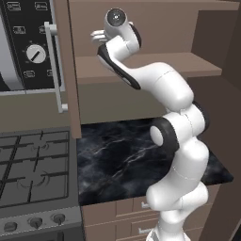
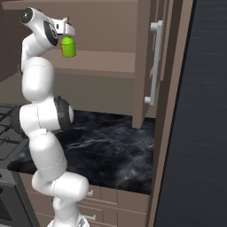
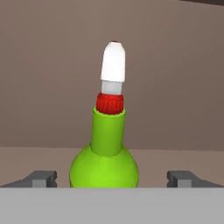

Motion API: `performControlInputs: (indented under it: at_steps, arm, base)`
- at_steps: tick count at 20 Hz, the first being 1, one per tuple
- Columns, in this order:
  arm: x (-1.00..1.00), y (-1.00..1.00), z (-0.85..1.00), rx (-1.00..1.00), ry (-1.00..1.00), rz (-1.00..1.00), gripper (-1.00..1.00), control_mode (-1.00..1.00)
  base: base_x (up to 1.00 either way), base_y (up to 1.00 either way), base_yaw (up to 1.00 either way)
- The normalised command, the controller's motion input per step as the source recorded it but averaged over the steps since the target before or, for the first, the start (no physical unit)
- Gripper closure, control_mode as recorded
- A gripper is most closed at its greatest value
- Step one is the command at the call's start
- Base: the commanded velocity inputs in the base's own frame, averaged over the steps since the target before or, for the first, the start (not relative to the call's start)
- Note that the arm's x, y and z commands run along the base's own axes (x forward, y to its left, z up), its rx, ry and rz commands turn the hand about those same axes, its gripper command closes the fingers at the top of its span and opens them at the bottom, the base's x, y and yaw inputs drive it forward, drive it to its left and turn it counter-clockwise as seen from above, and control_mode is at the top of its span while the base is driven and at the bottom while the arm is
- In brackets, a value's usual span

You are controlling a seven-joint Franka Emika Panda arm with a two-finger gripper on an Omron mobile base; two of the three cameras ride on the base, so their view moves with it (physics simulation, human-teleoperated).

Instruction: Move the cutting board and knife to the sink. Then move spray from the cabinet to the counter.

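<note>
The spray (image 3: 107, 148), a bright green bottle with a red neck and white tip, stands upright on the brown shelf (image 2: 106, 60) inside the cabinet (image 1: 155, 66). It also shows in the right base view as the green spray (image 2: 68, 46) just below the hand. My gripper (image 3: 113, 179) is open, with one dark fingertip (image 3: 41, 178) on each side of the bottle's round body and a gap to each. The hand (image 1: 98, 35) reaches into the cabinet at shelf height. The black marble counter (image 1: 122, 160) lies below. The cutting board, knife and sink are out of view.
The open cabinet door (image 2: 148, 57) with its silver handle hangs to the right of the arm. A gas stove (image 1: 28, 169) adjoins the counter on the left, under a microwave panel (image 1: 28, 42). A tall dark panel (image 2: 204, 111) bounds the right side.
</note>
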Motion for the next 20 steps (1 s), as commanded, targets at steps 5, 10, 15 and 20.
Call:
performControlInputs:
  at_steps: [5, 10, 15, 20]
  arm:
    - [0.19, 0.0, 0.0, 0.0, 0.0, -0.05, -1.0, -1.0]
    - [0.14, 0.0, -0.05, 0.0, 0.0, -0.05, -1.0, -1.0]
    - [0.25, 0.0, -0.08, 0.0, 0.0, -0.03, -1.0, -1.0]
    - [0.21, 0.0, -0.12, 0.0, 0.0, -0.02, -1.0, -1.0]
  base:
    - [0.0, 0.0, 0.0]
    - [0.0, 0.0, 0.0]
    - [0.0, 0.0, 0.0]
    - [0.0, 0.0, 0.0]
